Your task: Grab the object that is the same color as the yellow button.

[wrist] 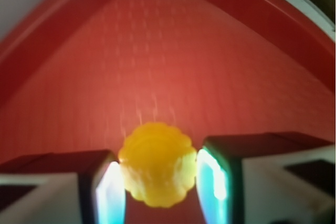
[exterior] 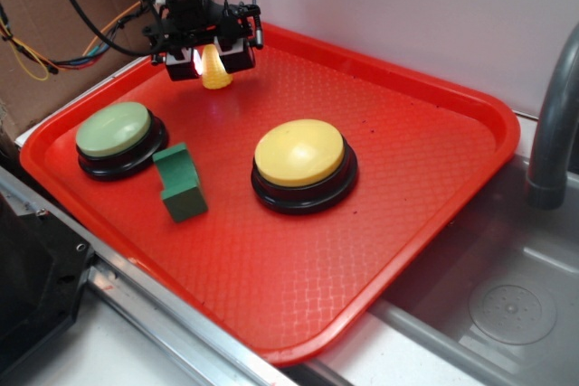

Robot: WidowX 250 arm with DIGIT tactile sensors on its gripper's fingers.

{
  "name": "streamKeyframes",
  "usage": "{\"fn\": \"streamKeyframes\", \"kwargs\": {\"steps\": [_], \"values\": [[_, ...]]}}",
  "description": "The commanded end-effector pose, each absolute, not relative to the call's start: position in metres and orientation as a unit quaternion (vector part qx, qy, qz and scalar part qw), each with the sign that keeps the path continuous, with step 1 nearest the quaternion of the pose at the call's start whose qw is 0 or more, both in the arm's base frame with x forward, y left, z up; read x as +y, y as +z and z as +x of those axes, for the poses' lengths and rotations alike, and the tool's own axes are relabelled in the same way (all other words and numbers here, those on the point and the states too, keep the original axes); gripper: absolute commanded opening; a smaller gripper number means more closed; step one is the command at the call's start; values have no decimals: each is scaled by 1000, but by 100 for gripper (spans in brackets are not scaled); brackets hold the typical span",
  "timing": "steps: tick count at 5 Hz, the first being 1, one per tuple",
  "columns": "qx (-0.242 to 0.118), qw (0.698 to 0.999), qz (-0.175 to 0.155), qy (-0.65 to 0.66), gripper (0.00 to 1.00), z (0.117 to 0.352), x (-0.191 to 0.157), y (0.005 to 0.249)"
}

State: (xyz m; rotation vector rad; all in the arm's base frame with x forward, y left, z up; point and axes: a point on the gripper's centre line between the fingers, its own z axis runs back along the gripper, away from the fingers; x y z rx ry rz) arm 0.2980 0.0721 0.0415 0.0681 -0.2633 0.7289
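Note:
The small yellow-orange cone-shaped toy (exterior: 216, 72) with a bumpy corn-like surface stands at the back of the red tray (exterior: 425, 223). My gripper (exterior: 213, 62) is down over it, one finger on each side. In the wrist view the toy (wrist: 157, 163) fills the gap in the gripper (wrist: 160, 184), and both lit pads (wrist: 110, 195) press against its sides. The large pale-yellow dome button (exterior: 299, 153) on a black base sits in the tray's middle, well to the right of and nearer than the gripper.
A pale-green dome button (exterior: 113, 128) sits at the tray's left. A green block (exterior: 181, 183) stands between the two buttons. The tray's raised rim (wrist: 58, 19) is close behind the toy. A grey pipe (exterior: 552, 133) and a steel sink (exterior: 507, 305) are at the right.

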Motion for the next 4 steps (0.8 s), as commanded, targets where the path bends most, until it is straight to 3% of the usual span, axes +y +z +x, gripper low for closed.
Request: {"fn": "streamKeyframes", "kwargs": {"steps": [1,2,3,4], "values": [[-106,972,-54,205,0,285,30,153],[-96,977,-90,169,0,272,9,189],[-98,979,-105,147,0,260,0,209],[-130,976,-80,155,0,257,1,204]]}}
